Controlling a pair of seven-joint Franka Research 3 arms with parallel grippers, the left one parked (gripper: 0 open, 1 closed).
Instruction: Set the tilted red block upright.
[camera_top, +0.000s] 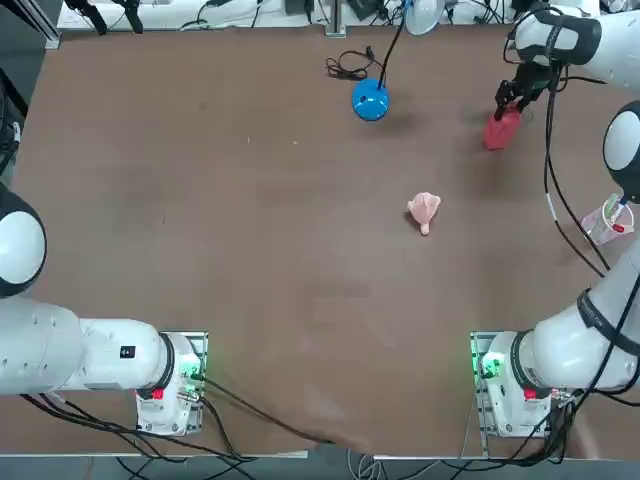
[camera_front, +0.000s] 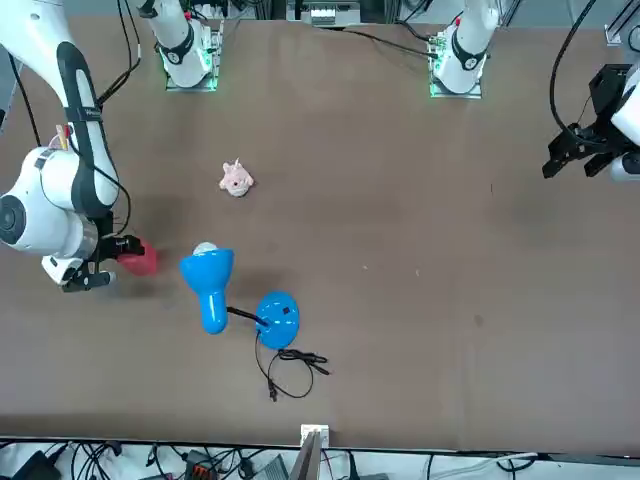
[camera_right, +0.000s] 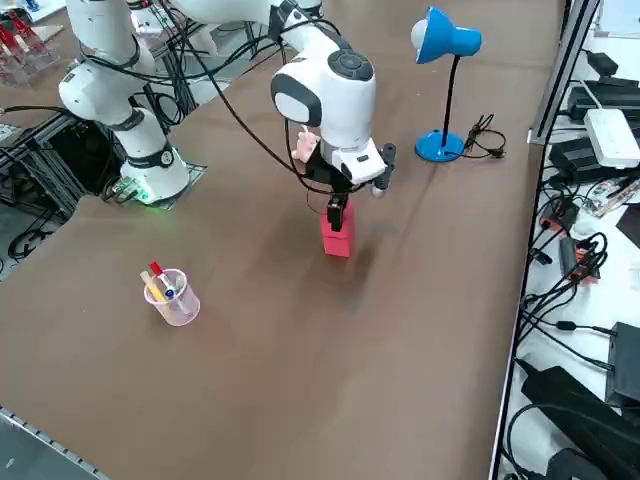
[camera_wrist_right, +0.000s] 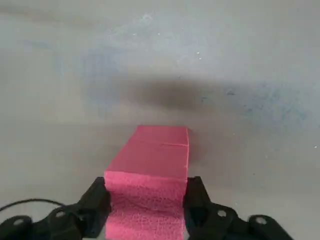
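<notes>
My right gripper (camera_wrist_right: 146, 200) is closed on the top end of the red block (camera_wrist_right: 150, 175), which stands on the table (camera_top: 250, 250), far right.

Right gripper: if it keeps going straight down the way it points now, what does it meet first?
The right gripper already has its jaws closed on the red block. Straight on, the block would likely press onto the table beneath it.
</notes>
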